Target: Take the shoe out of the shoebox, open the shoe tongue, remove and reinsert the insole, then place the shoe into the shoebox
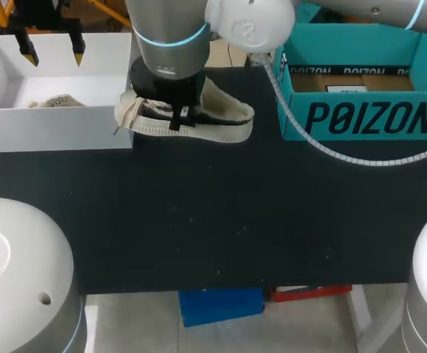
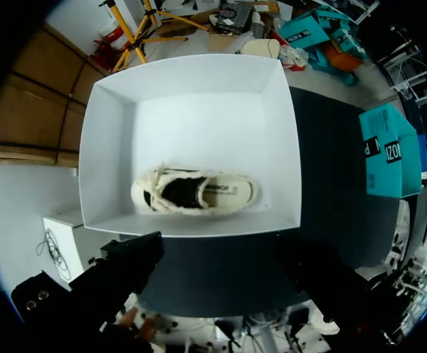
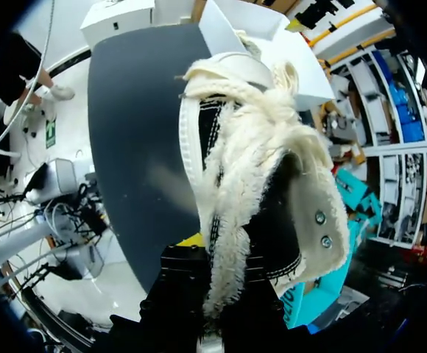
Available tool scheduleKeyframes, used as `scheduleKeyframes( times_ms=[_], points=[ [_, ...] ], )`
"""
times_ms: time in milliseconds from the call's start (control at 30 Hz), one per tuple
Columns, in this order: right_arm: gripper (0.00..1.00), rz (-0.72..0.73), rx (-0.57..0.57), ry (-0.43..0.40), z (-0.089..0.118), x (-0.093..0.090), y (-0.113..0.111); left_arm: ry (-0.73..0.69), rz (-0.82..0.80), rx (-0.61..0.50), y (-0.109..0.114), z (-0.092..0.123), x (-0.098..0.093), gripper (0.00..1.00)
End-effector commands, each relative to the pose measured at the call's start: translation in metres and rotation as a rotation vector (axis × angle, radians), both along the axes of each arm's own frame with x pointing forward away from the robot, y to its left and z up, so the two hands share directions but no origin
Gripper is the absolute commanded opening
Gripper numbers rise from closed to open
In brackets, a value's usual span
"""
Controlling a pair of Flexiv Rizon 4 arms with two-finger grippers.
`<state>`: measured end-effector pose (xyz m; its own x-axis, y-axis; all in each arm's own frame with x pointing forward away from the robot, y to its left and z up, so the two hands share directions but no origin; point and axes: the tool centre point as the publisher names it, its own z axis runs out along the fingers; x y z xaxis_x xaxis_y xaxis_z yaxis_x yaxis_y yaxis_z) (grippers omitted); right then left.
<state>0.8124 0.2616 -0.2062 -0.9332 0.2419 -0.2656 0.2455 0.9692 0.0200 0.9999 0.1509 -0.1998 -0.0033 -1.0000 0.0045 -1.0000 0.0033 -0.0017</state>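
A cream and black shoe (image 1: 221, 118) hangs above the black table just right of the white shoebox (image 1: 51, 136). My right arm reaches across from the right, and its gripper (image 1: 177, 116) holds the shoe's laced top. In the right wrist view the fluffy cream laces and tongue of the shoe (image 3: 250, 169) run down into the right gripper (image 3: 213, 298), which is shut on them. A second shoe (image 2: 195, 191) lies inside the white shoebox (image 2: 191, 95). My left gripper (image 1: 52, 54) hangs open above that box, nothing between its fingers (image 2: 136, 257).
A teal cardboard box (image 1: 361, 110) stands open at the back right of the table, with a white cable draped in front of it. The black tabletop (image 1: 213, 220) stretches toward the front edge.
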Motion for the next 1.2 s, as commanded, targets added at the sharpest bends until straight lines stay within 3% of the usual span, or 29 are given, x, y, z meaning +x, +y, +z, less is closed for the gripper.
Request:
scheduleKeyframes(
  times_ms=[33,267,633,867,1200],
  points=[
    [0.0,0.023,0.029,-0.001,-0.02,-0.014,-0.001,0.001,0.001,0.002,0.0,0.0,0.0,1.0],
    [0.0,0.07,0.015,0.028,-0.061,-0.03,0.003,0.001,0.001,0.002,0.0,0.0,0.0,1.0],
    [0.0,0.082,-0.029,0.064,-0.13,-0.035,-0.01,0.001,0.001,0.002,0.0,0.0,0.0,1.0],
    [0.0,0.077,-0.032,0.043,-0.168,-0.024,-0.022,0.001,0.001,0.002,0.0,0.0,0.0,1.0],
    [0.0,0.091,-0.022,0.008,-0.193,-0.002,-0.027,0.001,0.001,0.002,0.0,0.0,0.0,1.0]
  ],
)
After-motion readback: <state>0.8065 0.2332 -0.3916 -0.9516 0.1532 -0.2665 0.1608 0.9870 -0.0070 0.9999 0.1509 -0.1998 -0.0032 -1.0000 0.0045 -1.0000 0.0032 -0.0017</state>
